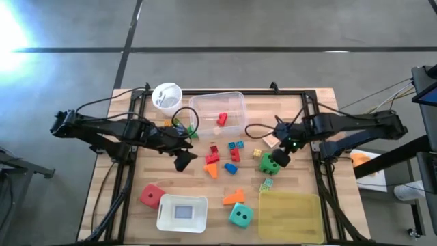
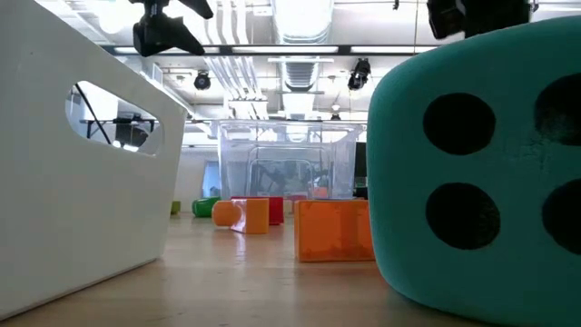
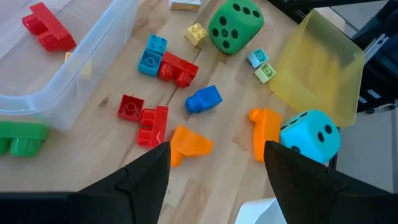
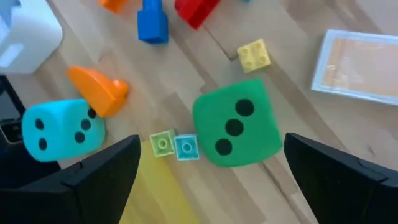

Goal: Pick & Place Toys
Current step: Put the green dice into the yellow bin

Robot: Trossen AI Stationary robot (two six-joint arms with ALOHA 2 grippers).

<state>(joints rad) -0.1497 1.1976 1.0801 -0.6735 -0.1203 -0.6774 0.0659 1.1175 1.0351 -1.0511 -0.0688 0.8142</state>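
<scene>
Toys lie scattered on the wooden table [image 1: 171, 181]: a green die [image 1: 268, 162], a teal die [image 1: 240, 216], a red die [image 1: 150, 196], orange blocks [image 1: 234, 198], a blue block [image 1: 231, 167] and small red blocks [image 1: 213, 154]. A red block [image 1: 222, 119] lies inside the clear tub [image 1: 235, 102]. My right gripper [image 4: 221, 180] hangs open well above the green die [image 4: 236, 124], touching nothing. My left gripper [image 3: 217, 174] is open above the table, left of the orange blocks [image 3: 189, 144], with nothing between its fingers.
A white cup [image 1: 167, 96] stands at the far left beside the tub. A white bin [image 1: 182, 213] and a yellow bin [image 1: 288, 215] sit along the near edge. A flat pale tile [image 4: 357, 65] lies beyond the green die. A green block [image 3: 18, 137] lies beside the tub.
</scene>
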